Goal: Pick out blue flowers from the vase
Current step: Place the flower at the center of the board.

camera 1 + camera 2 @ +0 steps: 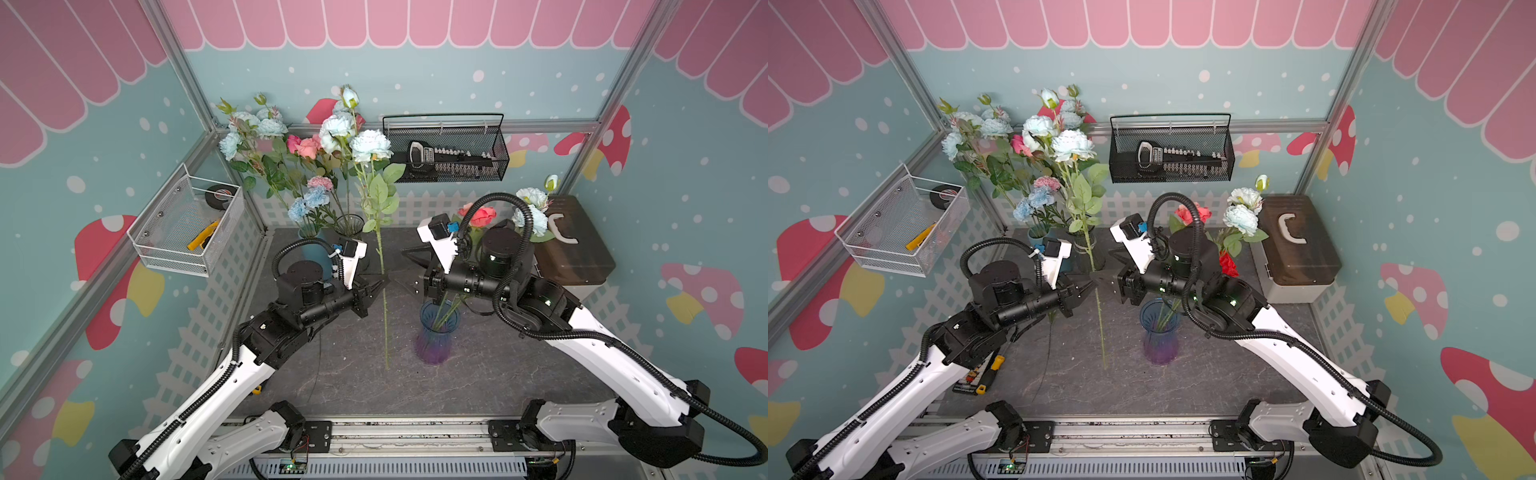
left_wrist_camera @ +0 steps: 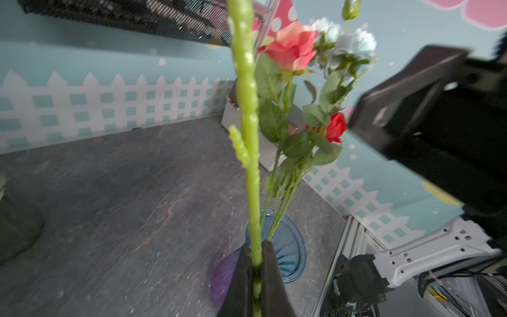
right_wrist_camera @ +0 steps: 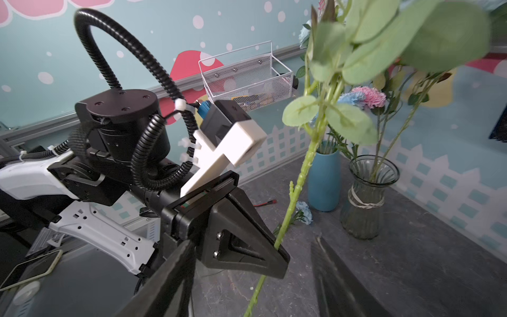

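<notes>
**one blue flower out, at least one more waiting in the vase**

the left gripper (image 1: 381, 283) is pinching the long green stem of a blue flower (image 1: 385, 328), its jaws pressed tight on it, as the left wrist view is showing plainly. the stem is hanging upright beside the vase (image 1: 436, 336), fully clear of its mouth, with its lower end reaching down towards the table (image 1: 353, 386); whether it is touching there i cannot tell. the right gripper (image 1: 401, 268) is sitting just beside the same stem with its jaws spread, holding nothing.

the vase is keeping a coral rose (image 1: 484, 216), a red rose (image 2: 336, 129) and a stem of pale blue blooms (image 1: 530, 208), so at least one blue flower is waiting to be pulled. at the back, a blue pot (image 3: 323, 178) and a glass jar (image 3: 365, 197) are holding other flowers, among them several blue heads (image 1: 257, 124), which is suggesting that picked stems are ending up there. judging by this, the job is looking well along: the held flower is needing a place to be set down, and then the blue stem among the roses is left.
</notes>
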You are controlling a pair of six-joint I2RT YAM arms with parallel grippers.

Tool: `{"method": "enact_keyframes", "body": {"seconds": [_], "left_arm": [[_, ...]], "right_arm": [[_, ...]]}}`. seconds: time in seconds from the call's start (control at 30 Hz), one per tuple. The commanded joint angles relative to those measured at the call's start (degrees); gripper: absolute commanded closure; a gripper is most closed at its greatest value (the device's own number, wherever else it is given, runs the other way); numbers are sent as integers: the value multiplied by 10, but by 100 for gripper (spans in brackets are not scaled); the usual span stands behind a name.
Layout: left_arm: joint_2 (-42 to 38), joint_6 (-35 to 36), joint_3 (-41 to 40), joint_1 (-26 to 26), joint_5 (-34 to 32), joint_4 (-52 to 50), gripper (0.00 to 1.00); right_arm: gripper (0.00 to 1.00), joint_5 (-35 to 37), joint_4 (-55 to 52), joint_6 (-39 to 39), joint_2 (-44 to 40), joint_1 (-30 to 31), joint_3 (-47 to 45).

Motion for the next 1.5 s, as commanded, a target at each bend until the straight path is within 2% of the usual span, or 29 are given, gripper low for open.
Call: {"method": "enact_keyframes", "body": {"seconds": [0.0,0.17,0.47,0.63,0.73,1.0,1.47], "left_arm": [[21,19,23,3,-110,-94,100],[67,8,28,2,-157,-133,100],[147,7,44,3,-197,-197,100],[182,-8,28,4,-177,-180,100],[204,-25,12,8,-134,-138,100],[303,-62,14,25,-85,-82,100],[433,-98,23,49,-72,-39,100]], "right_arm": [[31,50,6,-20,-34,0,-16],[31,87,1,-30,-58,0,-30],[30,130,-7,-43,-87,-1,-46],[30,137,-9,-45,-97,-2,-52],[30,140,-10,-46,-105,-2,-55],[29,155,-16,-50,-129,-3,-65],[23,185,-27,-58,-150,-9,-77]]}}
